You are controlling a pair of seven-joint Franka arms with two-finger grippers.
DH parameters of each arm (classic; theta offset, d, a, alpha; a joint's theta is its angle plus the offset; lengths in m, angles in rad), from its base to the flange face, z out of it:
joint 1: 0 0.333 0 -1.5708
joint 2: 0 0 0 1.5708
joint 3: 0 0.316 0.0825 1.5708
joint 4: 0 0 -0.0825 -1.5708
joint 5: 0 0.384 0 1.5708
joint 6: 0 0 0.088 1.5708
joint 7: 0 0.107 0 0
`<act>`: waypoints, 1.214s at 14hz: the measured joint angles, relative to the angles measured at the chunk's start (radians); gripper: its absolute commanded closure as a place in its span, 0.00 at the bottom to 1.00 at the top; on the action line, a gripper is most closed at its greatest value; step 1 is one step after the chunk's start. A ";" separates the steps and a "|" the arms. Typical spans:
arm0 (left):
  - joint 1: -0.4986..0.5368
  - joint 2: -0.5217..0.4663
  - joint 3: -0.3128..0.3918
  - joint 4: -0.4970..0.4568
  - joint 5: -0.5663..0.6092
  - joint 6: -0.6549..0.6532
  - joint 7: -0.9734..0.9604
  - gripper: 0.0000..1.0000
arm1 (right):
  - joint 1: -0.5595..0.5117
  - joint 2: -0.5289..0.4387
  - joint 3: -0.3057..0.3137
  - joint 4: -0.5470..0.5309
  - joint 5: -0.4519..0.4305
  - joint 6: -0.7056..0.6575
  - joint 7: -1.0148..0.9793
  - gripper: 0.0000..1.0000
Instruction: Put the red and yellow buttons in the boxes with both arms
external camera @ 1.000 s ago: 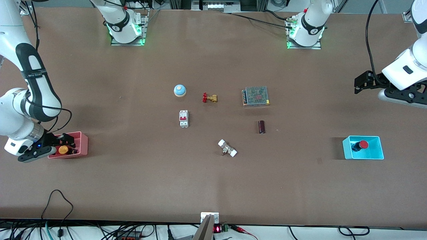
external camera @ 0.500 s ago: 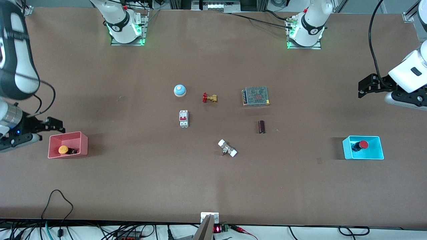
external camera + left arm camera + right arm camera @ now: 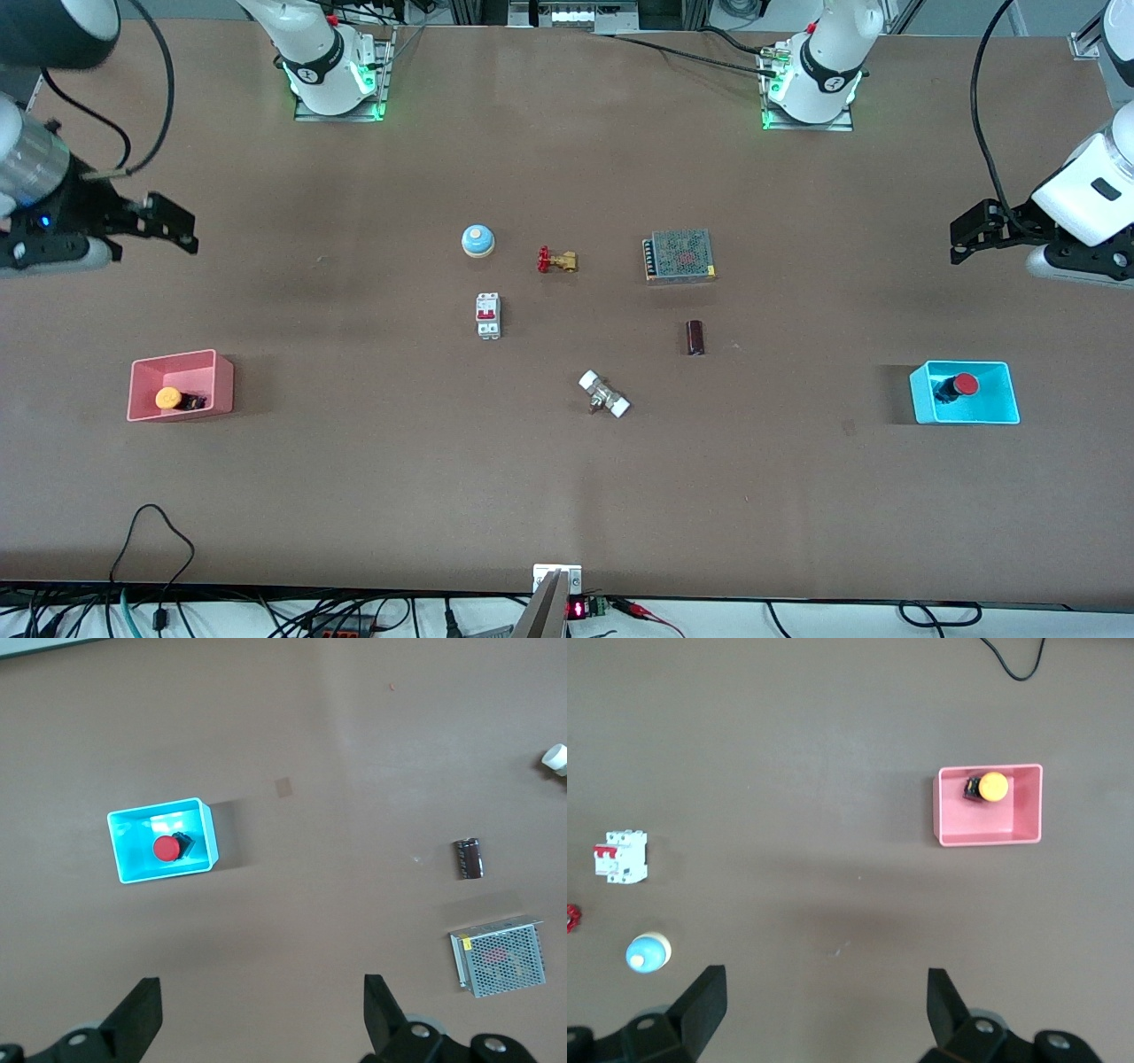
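The yellow button (image 3: 168, 399) lies in the pink-red box (image 3: 220, 379) at the right arm's end of the table. The red button (image 3: 964, 384) sits in the cyan box (image 3: 999, 413) at the left arm's end. My right gripper (image 3: 177, 226) hangs open and empty over bare table, up and away from the pink-red box. My left gripper (image 3: 964, 235) hangs open and empty over bare table, clear of the cyan box. The left wrist view shows the cyan box (image 3: 205, 829) with the red button (image 3: 166, 848) beyond the left gripper (image 3: 263, 1010). The right wrist view shows the pink-red box (image 3: 1010, 830), the yellow button (image 3: 994, 786) and the right gripper (image 3: 824, 1005).
Mid-table lie a pale blue dome (image 3: 477, 240), a brass valve with a red handle (image 3: 557, 260), a white breaker (image 3: 488, 315), a mesh-topped power supply (image 3: 680, 256), a dark cylinder (image 3: 695, 338) and a white-ended fitting (image 3: 604, 394). Cables trail along the table's front edge.
My right gripper has lifted out of the pink-red box, leaving the yellow button inside, and drawn back toward the robots' side. The left gripper has barely shifted.
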 measured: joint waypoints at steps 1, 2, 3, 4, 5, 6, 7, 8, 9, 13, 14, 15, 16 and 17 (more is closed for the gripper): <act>0.004 -0.018 0.000 -0.023 0.000 0.007 -0.003 0.00 | 0.010 -0.020 -0.001 -0.005 0.000 -0.013 0.028 0.00; 0.006 -0.032 0.000 -0.036 -0.001 0.008 -0.007 0.00 | 0.028 -0.030 -0.009 -0.007 0.000 -0.028 0.059 0.00; 0.009 -0.041 0.001 -0.042 -0.001 0.008 -0.011 0.00 | 0.063 -0.033 -0.034 -0.007 0.000 -0.057 0.081 0.00; 0.010 -0.047 0.001 -0.046 -0.001 0.004 -0.012 0.00 | 0.118 -0.033 -0.084 -0.007 0.000 -0.085 0.089 0.00; 0.011 -0.051 0.000 -0.047 -0.001 -0.006 -0.012 0.00 | 0.169 -0.031 -0.132 -0.007 0.000 -0.096 0.095 0.00; 0.011 -0.052 -0.002 -0.047 -0.002 -0.022 -0.012 0.00 | 0.191 -0.029 -0.157 -0.007 0.000 -0.098 0.098 0.00; 0.011 -0.052 -0.004 -0.047 -0.002 -0.033 -0.013 0.00 | 0.192 -0.029 -0.166 -0.007 0.000 -0.098 0.098 0.00; 0.011 -0.053 -0.005 -0.047 -0.002 -0.035 -0.014 0.00 | 0.191 -0.029 -0.171 -0.007 0.000 -0.098 0.098 0.00; 0.011 -0.054 -0.005 -0.046 -0.002 -0.035 -0.015 0.00 | 0.191 -0.029 -0.172 -0.006 0.000 -0.099 0.098 0.00; 0.011 -0.062 -0.005 -0.046 -0.003 -0.044 -0.016 0.00 | 0.185 -0.029 -0.168 -0.003 0.000 -0.100 0.098 0.00; 0.011 -0.062 -0.005 -0.046 -0.003 -0.047 -0.016 0.00 | 0.164 -0.029 -0.149 -0.003 0.000 -0.100 0.098 0.00; 0.011 -0.062 -0.005 -0.046 -0.003 -0.048 -0.016 0.00 | 0.134 -0.029 -0.117 -0.003 0.000 -0.101 0.098 0.00; 0.011 -0.062 -0.006 -0.046 -0.003 -0.049 -0.016 0.00 | 0.116 -0.029 -0.093 -0.002 0.000 -0.101 0.098 0.00; 0.011 -0.062 -0.006 -0.046 -0.003 -0.049 -0.016 0.00 | 0.113 -0.029 -0.082 -0.002 0.000 -0.101 0.098 0.00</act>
